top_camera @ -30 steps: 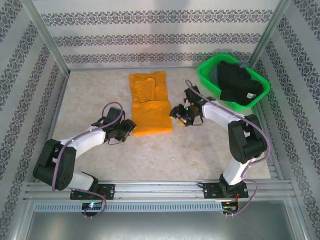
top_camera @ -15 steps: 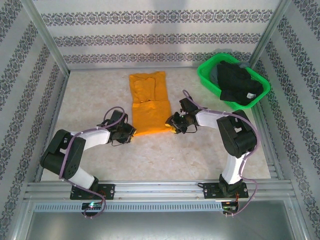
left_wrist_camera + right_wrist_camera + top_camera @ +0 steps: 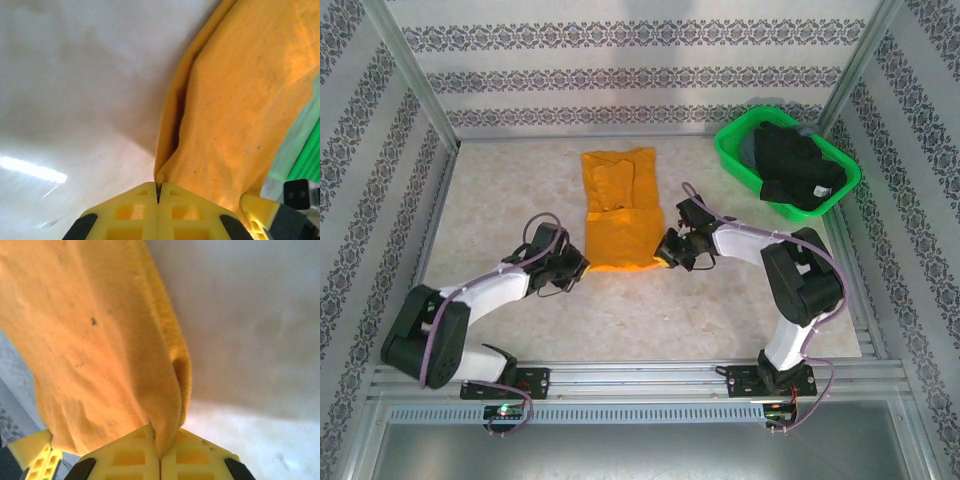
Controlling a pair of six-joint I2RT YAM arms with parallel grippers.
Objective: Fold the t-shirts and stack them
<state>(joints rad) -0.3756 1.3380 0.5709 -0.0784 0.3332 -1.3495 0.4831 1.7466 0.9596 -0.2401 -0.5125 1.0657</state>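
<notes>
The left tool is clamped on the near left corner of the orange t-shirt, and the right tool on its near right corner. The shirt lies flat mid-surface. The black t-shirts sit in the green basket at the far right.

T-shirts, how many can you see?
2 for sure: the orange t-shirt lies on the table, and a black t-shirt is heaped in the green basket, far right. More black ones may hide there.

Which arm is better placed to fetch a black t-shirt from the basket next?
Right, probably: the green basket with black t-shirts sits far right. For now right fingers and left fingers each pinch the orange t-shirt.
</notes>
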